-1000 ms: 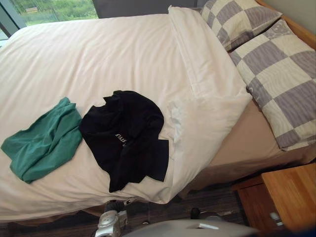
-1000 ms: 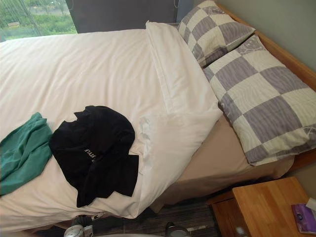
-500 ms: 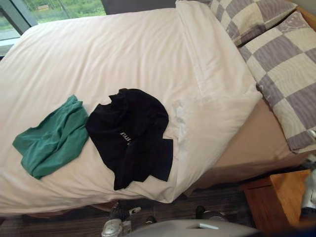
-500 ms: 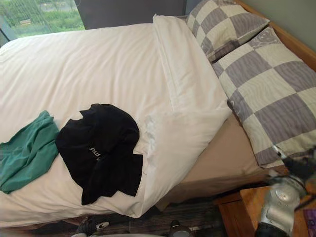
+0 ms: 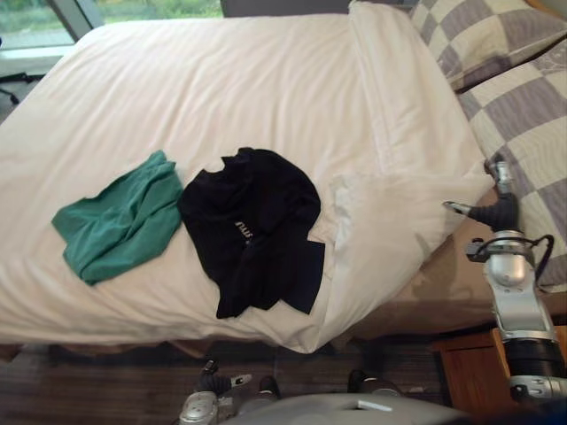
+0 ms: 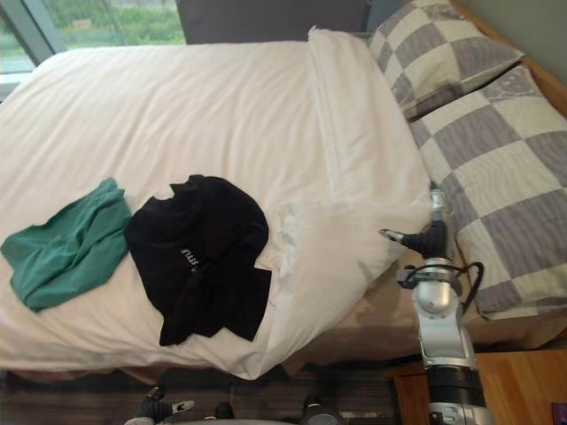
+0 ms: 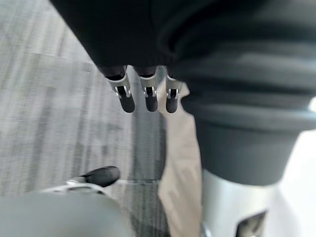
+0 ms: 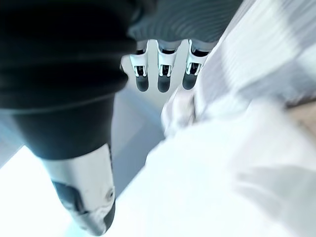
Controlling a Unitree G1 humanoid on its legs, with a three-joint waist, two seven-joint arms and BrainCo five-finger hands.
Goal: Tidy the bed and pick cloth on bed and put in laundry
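Note:
A black shirt lies crumpled on the white duvet near the bed's near edge. A green cloth lies just to its left, touching it. My right hand is raised at the right, open, with its fingers straight and the thumb pointing left. It hovers beside the duvet's turned-back corner, well to the right of both cloths. In the right wrist view its fingers reach over white bedding. My left hand hangs open low by the floor, below the bed's edge.
Two grey-and-cream checked pillows lie at the head of the bed on the right. A tan sheet shows below the turned-back duvet. A wooden nightstand stands at the lower right. A window lies beyond the bed's far side.
The camera has shifted. My right arm has risen from the lower right up to the duvet's turned-back corner. The cloths lie as before.

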